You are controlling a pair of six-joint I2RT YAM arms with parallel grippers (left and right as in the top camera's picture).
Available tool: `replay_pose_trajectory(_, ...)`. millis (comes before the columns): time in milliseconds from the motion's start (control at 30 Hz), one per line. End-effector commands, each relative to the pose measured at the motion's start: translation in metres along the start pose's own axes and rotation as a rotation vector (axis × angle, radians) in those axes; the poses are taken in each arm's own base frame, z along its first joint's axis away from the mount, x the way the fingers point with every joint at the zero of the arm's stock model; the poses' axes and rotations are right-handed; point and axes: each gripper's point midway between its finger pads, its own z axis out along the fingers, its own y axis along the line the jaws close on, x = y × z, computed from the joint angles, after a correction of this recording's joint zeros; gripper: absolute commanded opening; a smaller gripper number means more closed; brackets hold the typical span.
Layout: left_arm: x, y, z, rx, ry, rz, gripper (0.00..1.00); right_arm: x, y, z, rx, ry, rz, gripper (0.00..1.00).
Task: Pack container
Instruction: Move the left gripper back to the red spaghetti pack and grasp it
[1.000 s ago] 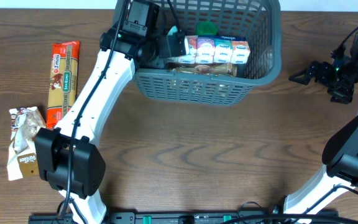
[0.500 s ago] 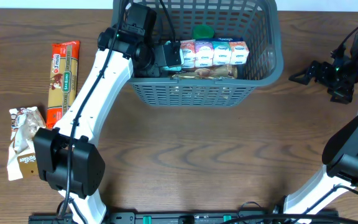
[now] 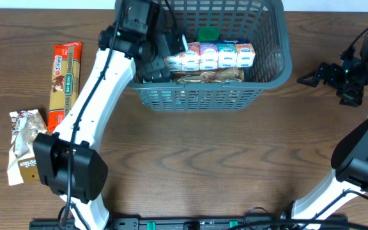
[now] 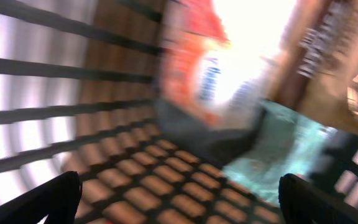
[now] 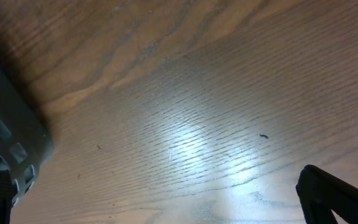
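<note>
Overhead: the container (image 3: pixel 203 96) at twelve o'clock on the bench (image 3: pixel 190 166) holds a carton multipack (image 3: pixel 219 54). Left jaws gape empty inside it; right jaws hang open at three o'clock. Spaghetti pack (image 3: pixel 66 80) and snack bag (image 3: pixel 25 145), nine o'clock, look unpacked.

My arms are white shells with black joints. Bulky black motor housings (image 3: pixel 69 171) sit at seven and four o'clock overhead. A thin black cable (image 3: pixel 82 114) runs along my left arm (image 3: pixel 104 80). My left claw (image 3: pixel 166 52) and right claw (image 3: pixel 306 78) are black, with dark wedge fingertips (image 4: pixel 45 200).
</note>
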Motion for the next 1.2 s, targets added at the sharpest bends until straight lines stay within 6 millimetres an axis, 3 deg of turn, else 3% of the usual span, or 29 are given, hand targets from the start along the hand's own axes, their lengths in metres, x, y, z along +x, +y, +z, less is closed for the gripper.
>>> replay_pose_trajectory(0,-0.021,0.052,-0.051,-0.183,-0.061,-0.062,0.98,0.002,0.004,0.003,-0.005,0.01,-0.024,0.99)
replay_pose_trajectory(100,-0.033,0.09,-0.095,-0.332,-0.101,-0.136,0.98,0.002,0.004,0.003,-0.005,0.011,-0.024,0.99)
replay_pose_trajectory(200,-0.021,0.13,-0.146,-0.515,-0.114,-0.377,0.98,0.002,0.004,0.003,-0.005,0.01,-0.024,0.99)
replay_pose_trajectory(300,0.021,0.153,-0.187,-0.621,-0.102,-0.657,0.98,0.002,0.004,0.003,-0.005,0.011,-0.023,0.99)
replay_pose_trajectory(433,0.102,0.149,-0.201,-0.612,-0.021,-1.025,0.98,0.003,0.004,0.003,-0.005,0.017,-0.023,0.99)
replay_pose_trajectory(633,0.196,0.123,-0.17,-0.375,0.09,-1.343,0.98,0.004,0.005,0.003,-0.009,0.018,-0.022,0.99)
replay_pose_trajectory(767,0.242,0.117,-0.146,-0.343,0.196,-1.422,0.98,0.004,0.005,0.003,-0.009,0.018,-0.021,0.99)
replay_pose_trajectory(1167,0.293,0.083,-0.019,-0.054,0.446,-1.213,0.98,0.003,0.005,0.003,-0.008,0.017,-0.011,0.99)
